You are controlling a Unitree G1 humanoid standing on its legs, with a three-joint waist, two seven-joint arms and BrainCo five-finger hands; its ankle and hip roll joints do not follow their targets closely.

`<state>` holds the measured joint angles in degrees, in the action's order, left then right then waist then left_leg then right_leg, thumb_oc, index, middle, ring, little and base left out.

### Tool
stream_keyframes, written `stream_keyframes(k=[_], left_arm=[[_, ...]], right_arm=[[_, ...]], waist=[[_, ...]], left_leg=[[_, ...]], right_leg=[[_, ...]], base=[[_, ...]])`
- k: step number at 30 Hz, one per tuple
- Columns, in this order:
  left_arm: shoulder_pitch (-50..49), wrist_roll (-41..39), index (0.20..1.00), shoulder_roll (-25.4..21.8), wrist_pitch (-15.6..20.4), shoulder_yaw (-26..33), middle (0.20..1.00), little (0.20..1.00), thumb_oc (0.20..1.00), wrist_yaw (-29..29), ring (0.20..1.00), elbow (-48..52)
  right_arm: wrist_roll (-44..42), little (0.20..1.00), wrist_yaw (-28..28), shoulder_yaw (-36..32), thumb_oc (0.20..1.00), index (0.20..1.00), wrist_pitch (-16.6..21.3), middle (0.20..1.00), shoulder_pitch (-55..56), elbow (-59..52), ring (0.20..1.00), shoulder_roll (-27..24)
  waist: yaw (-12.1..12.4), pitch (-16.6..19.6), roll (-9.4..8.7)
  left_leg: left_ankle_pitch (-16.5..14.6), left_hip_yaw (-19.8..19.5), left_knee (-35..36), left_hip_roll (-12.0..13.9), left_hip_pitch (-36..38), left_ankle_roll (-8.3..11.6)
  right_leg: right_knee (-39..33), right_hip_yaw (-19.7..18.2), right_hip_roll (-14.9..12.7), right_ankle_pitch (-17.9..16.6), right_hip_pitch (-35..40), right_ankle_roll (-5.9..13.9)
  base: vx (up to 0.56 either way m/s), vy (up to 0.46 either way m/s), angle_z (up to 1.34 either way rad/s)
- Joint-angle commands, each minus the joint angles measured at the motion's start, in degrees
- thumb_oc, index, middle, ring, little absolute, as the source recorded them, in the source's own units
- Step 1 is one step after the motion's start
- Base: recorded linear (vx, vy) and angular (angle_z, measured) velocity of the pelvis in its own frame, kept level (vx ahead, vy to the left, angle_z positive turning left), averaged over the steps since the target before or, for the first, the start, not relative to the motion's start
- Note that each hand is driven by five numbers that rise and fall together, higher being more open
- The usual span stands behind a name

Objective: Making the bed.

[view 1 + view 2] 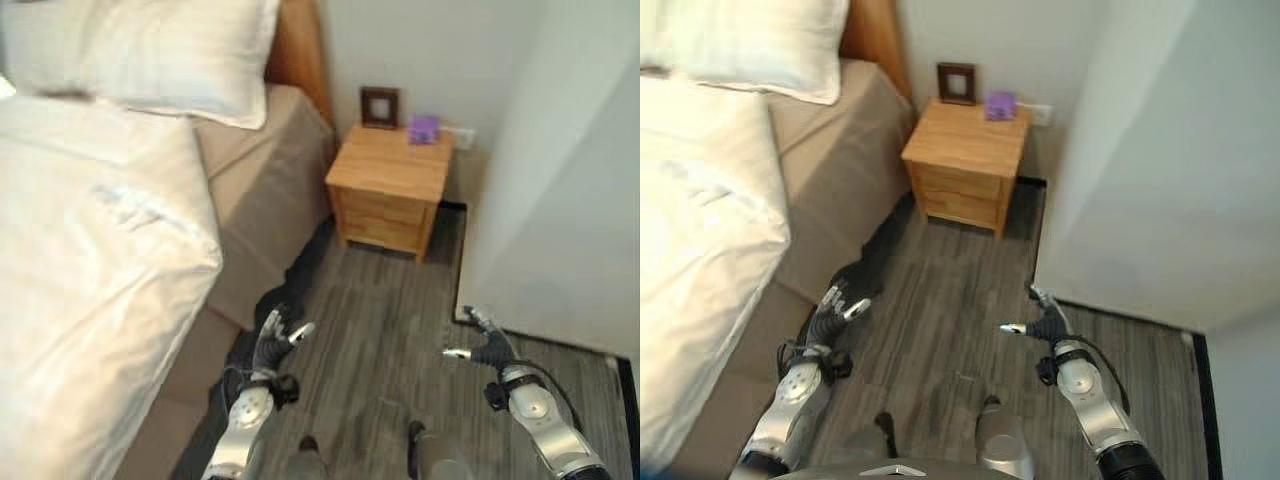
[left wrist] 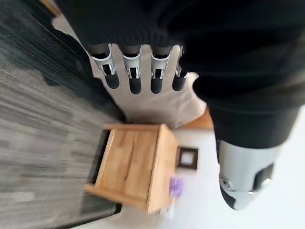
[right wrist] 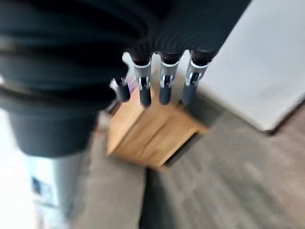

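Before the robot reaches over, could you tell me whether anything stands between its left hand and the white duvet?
Nothing visible does. The left robot hand hangs open over the wood floor beside the bed; the white duvet lies up on the mattress. The nightstand stands farther off, by the wall.

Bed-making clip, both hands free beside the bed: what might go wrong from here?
1. The duvet overhangs the bed's edge; a one-handed pull by the left hand may drag it off further.
2. The right hand hangs near the wall and could clip it while swinging towards the bed.
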<state>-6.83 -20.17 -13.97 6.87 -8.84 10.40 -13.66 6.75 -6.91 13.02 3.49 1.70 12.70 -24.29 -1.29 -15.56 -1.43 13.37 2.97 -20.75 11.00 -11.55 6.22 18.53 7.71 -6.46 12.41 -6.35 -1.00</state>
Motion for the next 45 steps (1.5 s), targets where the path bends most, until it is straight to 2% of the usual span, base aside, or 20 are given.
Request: stream_keyframes(k=[1, 4, 5, 7, 10, 13, 16, 18, 23, 25, 27, 28, 31, 34, 37, 40, 41, 42, 44, 45], left_arm=[[1.46, -2.69, 1.000, -2.07, 1.98, 1.31, 1.000, 1.000, 1.000, -1.61, 1.000, 3.02], [-0.43, -1.12, 1.000, -1.83, 1.31, 1.74, 1.000, 1.000, 1.000, -2.70, 1.000, 2.55], [-2.00, -0.57, 1.000, -1.55, 0.72, 2.46, 1.000, 1.000, 1.000, -3.12, 1.000, 2.75], [-2.93, -0.72, 1.000, -0.99, 0.40, 2.97, 1.000, 1.000, 1.000, -2.93, 1.000, 2.73], [-3.85, -0.56, 1.000, -1.19, -0.02, 3.00, 1.000, 1.000, 1.000, -3.46, 1.000, 3.02], [-2.53, 1.08, 1.000, -3.04, -0.12, 2.68, 1.000, 1.000, 1.000, -3.78, 1.000, 2.59], [0.07, 1.88, 1.000, -4.87, 0.04, 1.76, 1.000, 1.000, 1.000, -2.60, 1.000, 2.48], [0.29, 1.94, 1.000, -5.26, 0.26, 1.85, 1.000, 1.000, 1.000, -2.45, 1.000, 3.08], [1.63, 0.39, 1.000, -6.56, 0.67, 2.09, 1.000, 1.000, 1.000, -2.47, 1.000, 4.48], [1.88, 0.37, 1.000, -6.77, 0.62, 2.52, 1.000, 1.000, 1.000, -2.28, 1.000, 3.75], [1.46, 0.77, 1.000, -6.85, 0.57, 3.22, 1.000, 1.000, 1.000, -2.15, 1.000, 2.53], [1.30, 1.08, 1.000, -6.79, 0.64, 3.74, 1.000, 1.000, 1.000, -1.90, 1.000, 1.67], [1.76, 1.40, 1.000, -7.02, 0.87, 4.83, 1.000, 1.000, 1.000, -1.36, 1.000, -0.12], [1.83, 1.39, 1.000, -7.46, 1.37, 5.14, 1.000, 1.000, 1.000, -1.67, 1.000, 0.20], [2.09, 0.03, 1.000, -6.51, 1.68, 5.14, 1.000, 1.000, 1.000, -1.24, 1.000, -1.12], [2.27, -1.85, 1.000, -6.21, 1.87, 5.54, 1.000, 1.000, 1.000, -0.86, 1.000, -0.45], [3.08, -3.28, 1.000, -5.58, 2.24, 5.55, 1.000, 1.000, 1.000, -0.12, 1.000, -0.91], [3.30, -3.04, 1.000, -5.59, 2.03, 5.52, 1.000, 1.000, 1.000, -0.04, 1.000, -1.18], [2.03, -3.02, 1.000, -5.68, 1.30, 6.00, 1.000, 1.000, 1.000, -0.76, 1.000, -1.36], [1.93, -3.00, 1.000, -5.64, 1.26, 6.03, 1.000, 1.000, 1.000, -0.77, 1.000, -1.29]], right_arm=[[-0.26, 1.000, -0.65, -1.29, 1.000, 1.000, 1.40, 1.000, 0.73, -5.78, 1.000, -1.40], [-0.28, 1.000, 0.04, -1.53, 1.000, 1.000, 1.22, 1.000, 1.11, -5.99, 1.000, -1.38], [-0.06, 1.000, 0.45, -1.29, 1.000, 1.000, 1.25, 1.000, 1.54, -5.71, 1.000, -1.14], [0.48, 1.000, 0.26, -0.84, 1.000, 1.000, 1.17, 1.000, 1.31, -4.64, 1.000, -0.89], [2.00, 1.000, 0.97, -0.42, 1.000, 1.000, 1.30, 1.000, 1.78, -5.37, 1.000, -0.01], [2.93, 1.000, 1.55, 1.44, 1.000, 1.000, 1.93, 1.000, 1.19, -5.55, 1.000, 1.21], [3.53, 1.000, 1.64, 3.22, 1.000, 1.000, 1.93, 1.000, -0.37, -4.98, 1.000, 2.65], [3.27, 1.000, 1.82, 3.59, 1.000, 1.000, 2.11, 1.000, -0.45, -5.42, 1.000, 2.72], [1.89, 1.000, 1.91, 3.99, 1.000, 1.000, 2.47, 1.000, -2.63, -6.83, 1.000, 2.34], [2.08, 1.000, 2.00, 4.45, 1.000, 1.000, 2.36, 1.000, -4.17, -7.47, 1.000, 2.00], [2.09, 1.000, 2.20, 5.01, 1.000, 1.000, 2.32, 1.000, -5.16, -8.01, 1.000, 1.56], [1.79, 1.000, 2.63, 5.83, 1.000, 1.000, 2.18, 1.000, -5.98, -8.47, 1.000, 1.30], [0.92, 1.000, 3.42, 7.08, 1.000, 1.000, 2.12, 1.000, -7.30, -7.67, 1.000, 1.33], [-0.02, 1.000, 3.67, 7.72, 1.000, 1.000, 2.48, 1.000, -7.34, -6.81, 1.000, 1.38], [-1.42, 1.000, 3.65, 8.14, 1.000, 1.000, 2.32, 1.000, -7.70, -4.71, 1.000, 1.32], [-2.14, 1.000, 3.48, 7.40, 1.000, 1.000, 2.60, 1.000, -7.84, -5.30, 1.000, 0.39], [-2.51, 1.000, 2.66, 7.07, 1.000, 1.000, 2.34, 1.000, -8.50, -5.51, 1.000, -0.18], [-2.03, 1.000, 2.70, 6.88, 1.000, 1.000, 2.33, 1.000, -8.31, -5.14, 1.000, -0.57], [-1.42, 1.000, 2.74, 6.71, 1.000, 1.000, 1.94, 1.000, -7.88, -4.72, 1.000, -0.87], [-1.40, 1.000, 2.73, 6.76, 1.000, 1.000, 1.95, 1.000, -7.84, -4.71, 1.000, -0.90]], waist=[[-1.00, -1.32, 0.15], [0.09, 0.17, 0.76], [0.80, 0.75, 2.74], [1.87, 1.05, 3.22], [2.35, 2.81, 3.36], [3.00, 3.27, 1.44], [1.95, 2.47, 0.55], [1.68, 2.32, 0.49], [0.31, 1.87, -0.24], [0.22, 2.43, -0.93], [-0.10, 2.78, -1.74], [-0.79, 2.43, -2.23], [-1.80, 1.87, -2.26], [-1.88, 1.56, -2.22], [-2.65, 1.80, -1.06], [-2.89, 0.41, -0.95], [-2.41, -0.52, -1.66], [-2.95, -0.57, -1.58], [-3.20, -0.23, -0.57], [-3.12, -0.21, -0.63]], left_leg=[[-14.93, 11.09, -12.27, 3.30, 4.83, -1.09], [-15.33, 16.95, 0.72, 0.76, 0.43, -1.82], [-9.10, 20.45, 11.49, 1.62, -0.89, -0.44], [-6.58, 21.77, 19.78, 2.12, -1.93, 0.00], [-3.66, 21.67, 21.90, 1.96, -0.37, -0.75], [-6.00, 24.86, 20.56, 1.68, 2.54, -3.45], [-9.17, 25.58, 22.92, -1.16, 8.93, -6.13], [-9.77, 25.55, 24.13, -1.95, 10.85, -6.45], [-12.63, 21.54, 24.62, -3.72, 14.15, -5.91], [-13.72, 19.74, 24.83, -4.23, 14.94, -5.35], [-14.85, 17.40, 25.14, -5.05, 15.98, -4.94], [-15.93, 14.29, 25.33, -5.61, 17.27, -4.73], [-17.09, 8.15, 25.70, -6.67, 18.64, -4.48], [-19.00, 2.63, 24.41, -8.66, 19.75, -4.86], [-21.10, -0.25, 19.06, -9.09, 18.95, -3.78], [-19.57, 0.96, 9.09, -8.34, 13.59, -1.05], [-15.52, 7.90, 2.40, -4.38, 9.27, 0.36], [-13.74, 13.31, 1.89, 0.13, 8.16, 0.72], [-13.16, 20.59, 7.41, 3.72, 9.90, 0.28], [-12.93, 20.82, 7.98, 3.54, 10.29, 0.27]], right_leg=[[-21.82, -0.26, -4.59, -8.00, 11.93, 4.44], [-23.32, 2.00, -4.14, -4.90, 15.96, 5.68], [-23.53, 3.33, -2.49, -3.35, 18.05, 6.71], [-23.53, 4.69, -2.60, -2.18, 20.80, 7.53], [-21.47, 4.02, -2.43, -0.54, 24.33, 8.75], [-2.81, 4.83, -5.60, 0.86, 20.79, 10.15], [14.40, 4.36, -10.17, -9.94, 11.95, 12.23], [15.39, 4.87, -11.10, -11.08, 10.66, 12.28], [3.36, 6.26, -8.04, -4.83, 7.13, 9.86], [-5.37, 5.77, -6.82, -5.35, 7.32, 9.51], [-11.34, 2.03, -5.27, -6.69, 6.98, 9.44], [-15.10, -3.75, -3.23, -8.16, 4.98, 8.94], [-19.44, -13.08, 1.17, -11.24, 0.00, 8.45], [-20.06, -14.90, 2.11, -11.86, 0.57, 6.97], [-20.89, -13.40, 1.39, -11.88, 3.67, 6.18], [-21.94, -9.44, -0.26, -11.50, 6.78, 4.95], [-22.77, -6.05, -1.60, -9.95, 9.61, 4.07], [-23.04, -3.78, -1.93, -9.28, 10.78, 4.09], [-23.44, -1.42, -1.63, -8.44, 12.50, 4.55], [-23.47, -1.53, -1.72, -8.45, 12.57, 4.58]], base=[[0.50, -0.219, 1.26], [0.53, -0.001, 1.04], [0.65, 0.122, 0.26], [0.50, 0.105, 0.04], [0.50, 0.127, -0.02], [0.43, 0.146, -0.40], [0.29, 0.215, -0.50], [0.24, 0.078, -0.21], [0.30, -0.036, 0.58], [0.30, -0.098, 1.04], [0.37, -0.111, 0.86], [0.43, -0.130, 1.12], [0.32, -0.122, 1.03], [0.22, -0.144, 1.05], [0.16, -0.155, 1.41], [0.07, -0.162, 1.61], [0.05, -0.141, 1.13], [0.12, -0.137, 1.20], [0.14, 0.019, 0.97], [0.20, 0.134, 0.53]])
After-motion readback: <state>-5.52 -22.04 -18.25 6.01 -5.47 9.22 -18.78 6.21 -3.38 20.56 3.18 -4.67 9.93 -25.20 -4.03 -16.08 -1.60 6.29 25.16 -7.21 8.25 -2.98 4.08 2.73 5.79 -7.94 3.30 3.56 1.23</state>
